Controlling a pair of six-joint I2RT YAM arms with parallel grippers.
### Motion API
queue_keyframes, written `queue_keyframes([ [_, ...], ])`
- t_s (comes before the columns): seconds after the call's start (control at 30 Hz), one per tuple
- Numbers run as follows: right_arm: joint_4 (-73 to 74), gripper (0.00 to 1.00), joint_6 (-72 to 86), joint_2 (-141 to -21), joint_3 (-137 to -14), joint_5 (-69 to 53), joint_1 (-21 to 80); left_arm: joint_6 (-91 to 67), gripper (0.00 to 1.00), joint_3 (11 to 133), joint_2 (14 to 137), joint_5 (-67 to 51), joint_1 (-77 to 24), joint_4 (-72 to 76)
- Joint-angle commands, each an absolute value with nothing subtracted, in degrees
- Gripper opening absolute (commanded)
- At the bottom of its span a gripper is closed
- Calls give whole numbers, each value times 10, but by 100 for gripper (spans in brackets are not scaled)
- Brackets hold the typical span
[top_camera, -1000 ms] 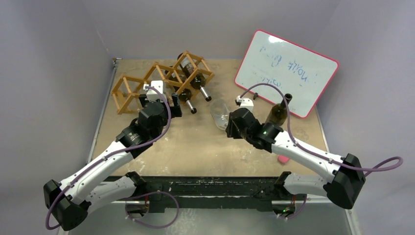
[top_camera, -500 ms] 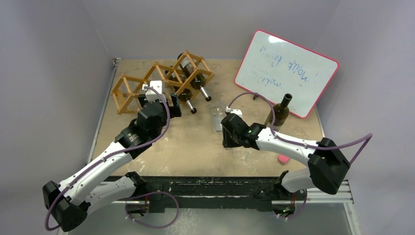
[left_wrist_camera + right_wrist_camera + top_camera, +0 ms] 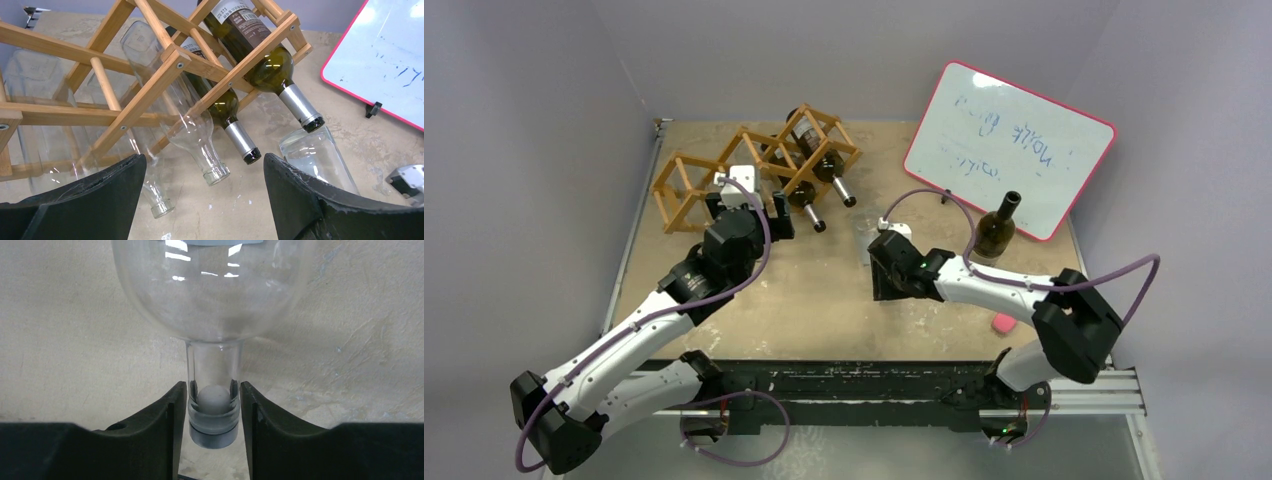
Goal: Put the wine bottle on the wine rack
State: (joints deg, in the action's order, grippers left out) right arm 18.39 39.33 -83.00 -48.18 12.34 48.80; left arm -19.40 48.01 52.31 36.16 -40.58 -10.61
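Now the right arm is folded further in. A second ago its elbow hung out past the 4 o'clock corner of the table [image 3: 824, 320]; it has since drawn in over that corner, and the wrist has slid a little toward 7 o'clock near mid-table. The right gripper [image 3: 213, 390] has its jaws close on either side of the neck of the wine bottle [image 3: 212, 290], a clear glass one, right at the lip. Whether they press the glass or leave a sliver of slack I cannot tell. A second ago that bottle was tipped up and plain to see from above. Now the wrist mostly hides it in that view, and it lies low at mid-table, base pointing to 11 o'clock toward the rack [image 3: 151, 96], near it but apart.

The left arm has not moved. The left gripper [image 3: 205, 160] hovers at the rack's 5 o'clock side, jaws spread wide and holding nothing. The rack sits unchanged at the table's 11 o'clock, holding an upper dark bottle [image 3: 265, 70], a lower dark bottle [image 3: 220, 107] and several clear bottles [image 3: 192, 127], necks slanting toward 5 o'clock.

A green bottle [image 3: 996, 228] stands upright at 2 o'clock before the whiteboard [image 3: 1009, 145]. The forearm crossed in front of it earlier, and now it shows nearly whole.
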Motion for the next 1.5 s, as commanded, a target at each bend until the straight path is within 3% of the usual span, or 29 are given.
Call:
queue_keyframes([
  [0.0, 164, 48, 395, -868, -512, 139, 487, -191, 86, 484, 512, 357, -407, -73],
  [0.6, 131, 49, 382, -966, -568, 164, 473, -183, 86, 484, 513, 365, -407, -78],
  [0.7, 124, 40, 371, -979, -567, 161, 472, -180, 86, 482, 513, 372, -406, -78],
  [0.93, 112, 0, 354, -981, -559, 164, 471, -178, 86, 480, 513, 375, -407, -80],
  [1.47, 49, 0, 340, -840, -480, 226, 471, -177, 86, 480, 515, 377, -407, -78],
])
